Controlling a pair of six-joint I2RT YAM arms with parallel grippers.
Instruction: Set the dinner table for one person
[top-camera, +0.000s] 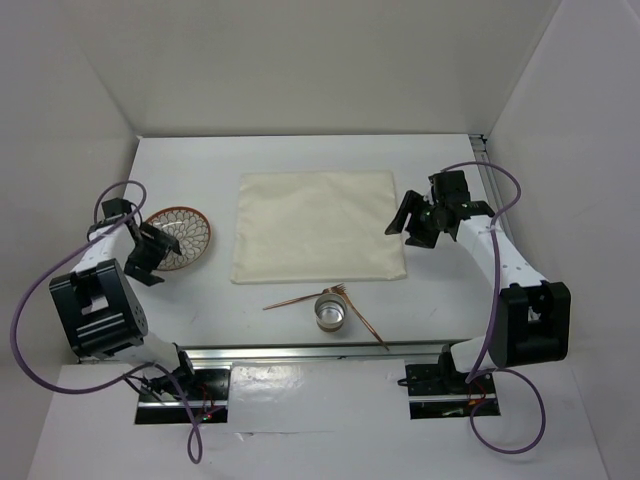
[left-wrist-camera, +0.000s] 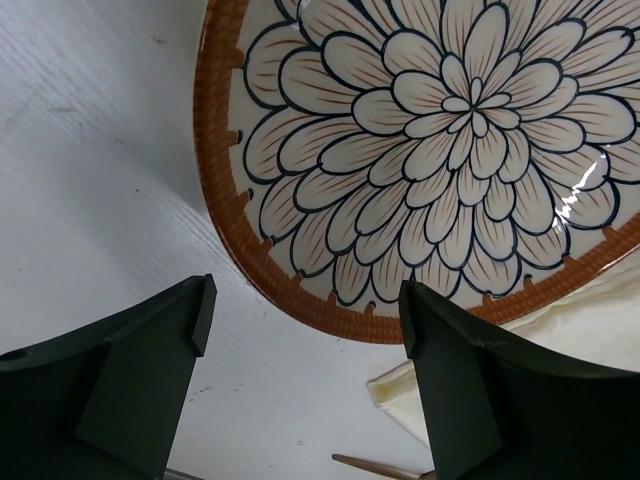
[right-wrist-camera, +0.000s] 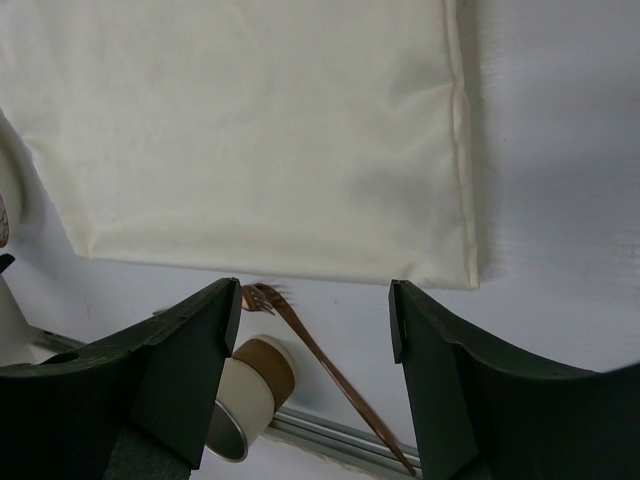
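Left gripper spread wide, empty, at the plate left of the cloth; right gripper spread, empty, at the cloth's right edge.

Left arm and right arm: same build, with white tubular links between black joints. Each has one large boxy black housing low on the arm, with a U-shaped yoke front.

Purple cable: one per arm, hanging in loose loops from wrist to base.

Base mounts: flat black plates with thin red wires at the edge.

Left pincer and right pincer: two matte black fingers each, thick, flat-faced and angular, with squared tips. Any lettering is too small to read.
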